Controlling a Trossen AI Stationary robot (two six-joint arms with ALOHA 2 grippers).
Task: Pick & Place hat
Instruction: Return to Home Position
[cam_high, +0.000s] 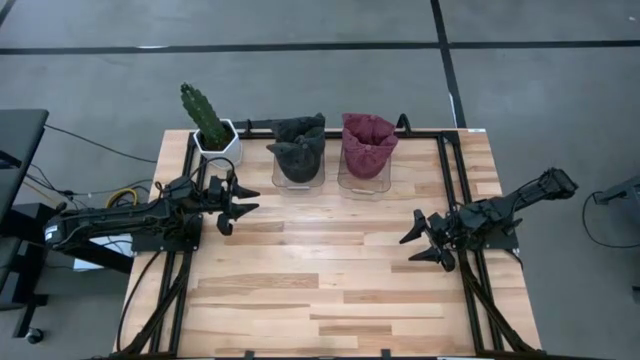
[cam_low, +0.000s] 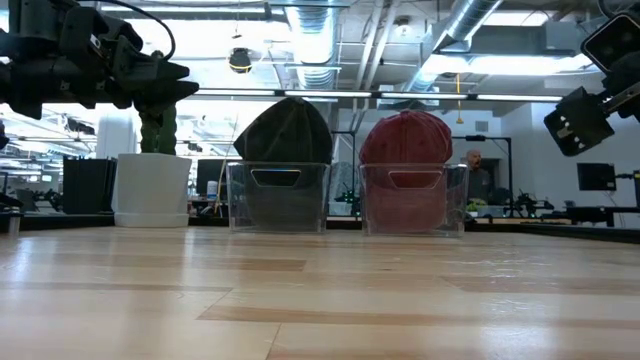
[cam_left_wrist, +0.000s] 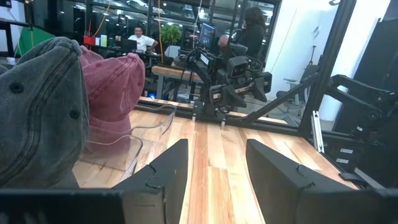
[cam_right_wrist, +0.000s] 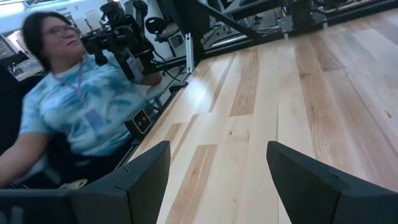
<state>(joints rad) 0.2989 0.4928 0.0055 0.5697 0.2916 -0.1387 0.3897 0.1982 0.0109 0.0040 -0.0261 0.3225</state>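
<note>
Wooden counter (cam_high: 330, 290) fills the lower high view. At its far edge, upper centre of frame, two clear bins stand side by side, near but apart. Left bin (cam_low: 240, 212): dark grey-black cap (cam_low: 285, 130), crown domed above the rim; cannot tell whether more than one lies inside. Right bin (cam_low: 452, 210): maroon cap (cam_low: 407, 138), also rising above the rim. Left of the bins, white pot (cam_low: 150, 190) with cactus (cam_high: 203, 115), its top hidden behind the left arm in the low view. Left claw (cam_high: 240, 208) at centre left, right claw (cam_high: 418, 245) at centre right, both off the counter, fingers part open, holding nothing. Person (cam_right_wrist: 68, 118) beyond the counter in the right wrist view; lanyard badge too blurred to read.
</note>
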